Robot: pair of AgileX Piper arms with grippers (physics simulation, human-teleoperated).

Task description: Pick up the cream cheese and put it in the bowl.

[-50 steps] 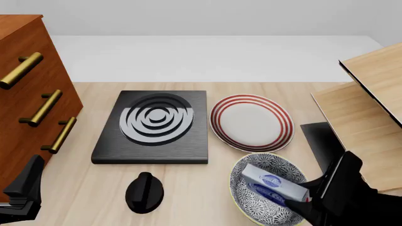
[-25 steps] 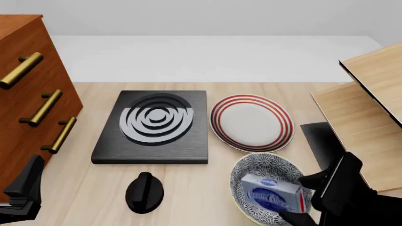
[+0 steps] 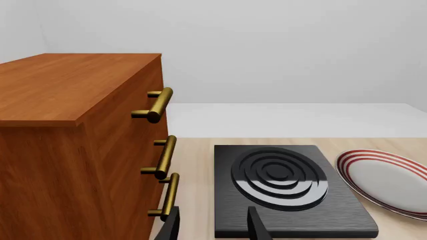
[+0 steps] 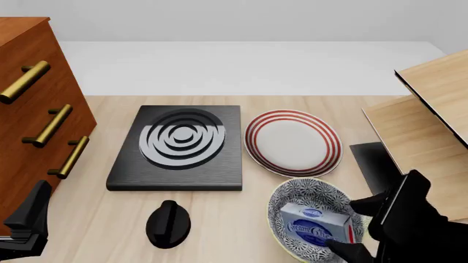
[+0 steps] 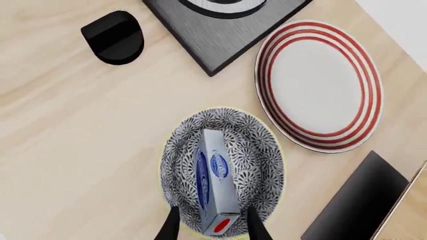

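The cream cheese [image 4: 316, 224], a light-blue and white carton with a blue oval logo and a red end, lies inside the bowl [image 4: 307, 189], which has a grey-and-white floral inside and a cream rim. In the right wrist view the cream cheese [image 5: 213, 182] rests across the middle of the bowl [image 5: 257, 150]. My right gripper [image 4: 356, 227] is open at the carton's red end, with a gap between each finger and the carton; it also shows in the right wrist view [image 5: 212, 227]. My left gripper [image 4: 26, 224] is open and empty at the near left, beside the cabinet.
A black hob slab with concentric rings [image 4: 179, 145] lies mid-table. A white plate with red rings [image 4: 292, 142] sits behind the bowl. A black knob [image 4: 168, 223] lies left of the bowl. A wooden drawer cabinet [image 4: 29, 120] stands left; wooden panels [image 4: 431, 126] stand right.
The carton went from held tilted above the bowl to lying in it. My right gripper's jaws opened off it and drew back a little. The left arm has not moved.
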